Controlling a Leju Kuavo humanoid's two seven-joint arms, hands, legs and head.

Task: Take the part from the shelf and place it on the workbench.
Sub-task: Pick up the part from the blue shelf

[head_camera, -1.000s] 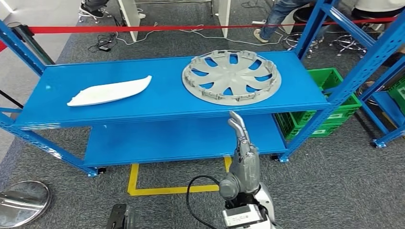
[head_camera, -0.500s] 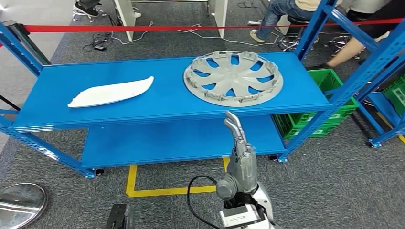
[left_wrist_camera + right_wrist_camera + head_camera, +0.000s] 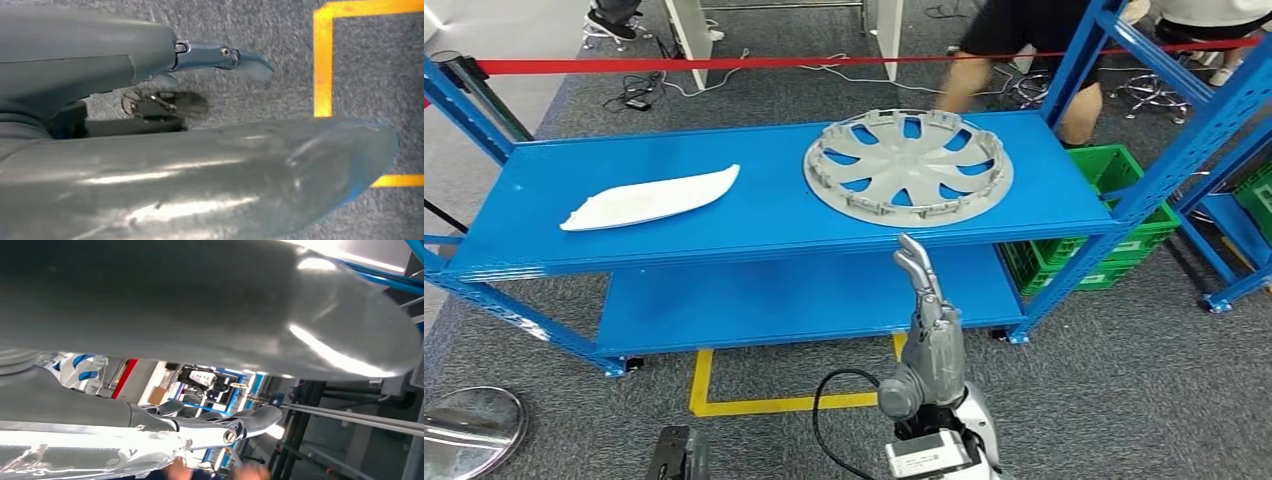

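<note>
in front of the blue steel shelf (image 3: 754,215), just below its front edge, the right hand (image 3: 924,290) stands raised with fingers straight and close together, gripping nothing, much where it was a second ago. the view has drifted slightly; nothing on the shelf has moved, so the pick has not begun. the round grey plastic wheel cover (image 3: 907,165) lies flat toward the shelf top's right end, the long white curved plastic part (image 3: 650,197) toward its left end. the left hand (image 3: 165,145) hangs over grey carpet, empty and loosely open. the green crate (image 3: 1114,175) beyond the right corner post has contents i cannot make out.
</note>
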